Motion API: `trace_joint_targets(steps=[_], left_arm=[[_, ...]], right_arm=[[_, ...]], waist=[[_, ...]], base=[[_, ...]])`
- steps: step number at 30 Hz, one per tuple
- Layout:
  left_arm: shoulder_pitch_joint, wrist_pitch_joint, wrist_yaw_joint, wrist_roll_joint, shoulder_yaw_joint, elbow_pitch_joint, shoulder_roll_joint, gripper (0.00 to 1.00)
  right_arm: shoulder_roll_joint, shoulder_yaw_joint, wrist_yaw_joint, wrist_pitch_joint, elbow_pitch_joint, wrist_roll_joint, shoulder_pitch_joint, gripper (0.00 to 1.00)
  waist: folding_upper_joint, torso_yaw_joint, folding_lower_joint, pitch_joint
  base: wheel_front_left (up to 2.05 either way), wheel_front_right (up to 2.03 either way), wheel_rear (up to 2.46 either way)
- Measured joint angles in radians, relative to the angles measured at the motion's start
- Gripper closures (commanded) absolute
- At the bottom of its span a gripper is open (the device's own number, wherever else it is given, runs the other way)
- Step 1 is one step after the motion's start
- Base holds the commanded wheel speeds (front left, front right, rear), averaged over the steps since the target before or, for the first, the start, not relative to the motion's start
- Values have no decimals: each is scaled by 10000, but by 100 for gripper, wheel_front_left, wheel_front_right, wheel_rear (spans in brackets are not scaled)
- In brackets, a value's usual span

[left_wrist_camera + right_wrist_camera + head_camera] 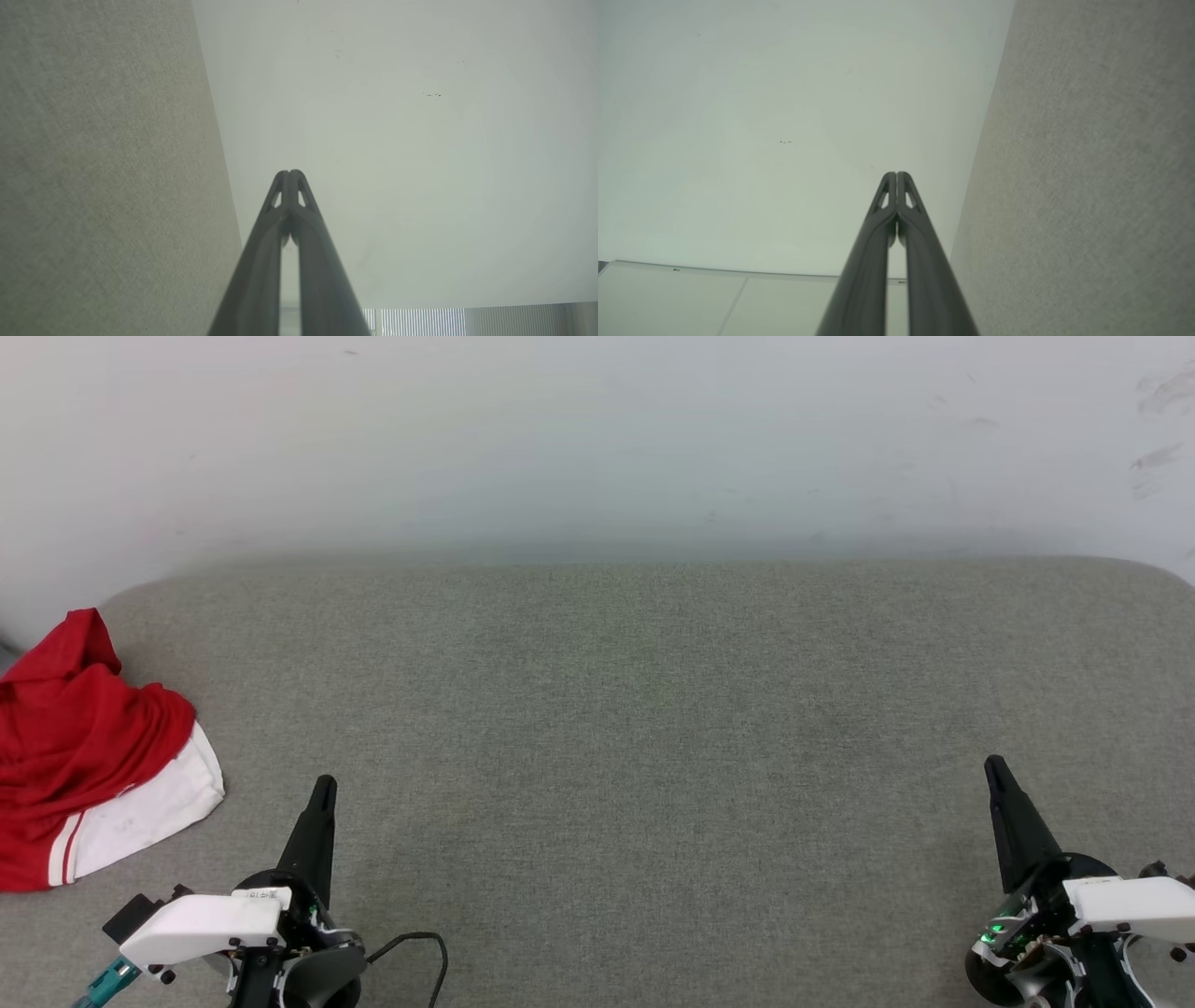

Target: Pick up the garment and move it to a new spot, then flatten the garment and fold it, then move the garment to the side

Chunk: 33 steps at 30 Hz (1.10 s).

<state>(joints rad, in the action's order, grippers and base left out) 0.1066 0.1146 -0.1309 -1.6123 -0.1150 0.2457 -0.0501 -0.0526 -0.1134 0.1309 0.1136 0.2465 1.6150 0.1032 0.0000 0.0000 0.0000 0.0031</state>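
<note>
The crumpled red jersey (84, 747) is lying at the grey fabric surface's (607, 756) left edge. The left gripper (323, 786) and right gripper (995, 765) are sitting pressed together, empty. Pick-up is seemingly pending: the left one needs spreading, reaching leftward.

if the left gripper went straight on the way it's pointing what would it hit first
Probably the white wall: the left gripper, fingers shut, points at it over the grey surface. The garment lies off to its left, out of that line.

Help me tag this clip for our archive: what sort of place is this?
Likely an indoor test space: a grey fabric-covered surface against a plain scuffed white wall, with a crumpled garment at its left edge.
</note>
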Motion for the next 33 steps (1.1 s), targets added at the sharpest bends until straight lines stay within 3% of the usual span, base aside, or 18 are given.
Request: trace_joint_targets(steps=[33], left_arm=[[0,-2,0,0,0,0,0,100]], right_arm=[[0,0,0,0,0,0,0,100]], waist=[[0,0,0,0]], base=[[0,0,0]])
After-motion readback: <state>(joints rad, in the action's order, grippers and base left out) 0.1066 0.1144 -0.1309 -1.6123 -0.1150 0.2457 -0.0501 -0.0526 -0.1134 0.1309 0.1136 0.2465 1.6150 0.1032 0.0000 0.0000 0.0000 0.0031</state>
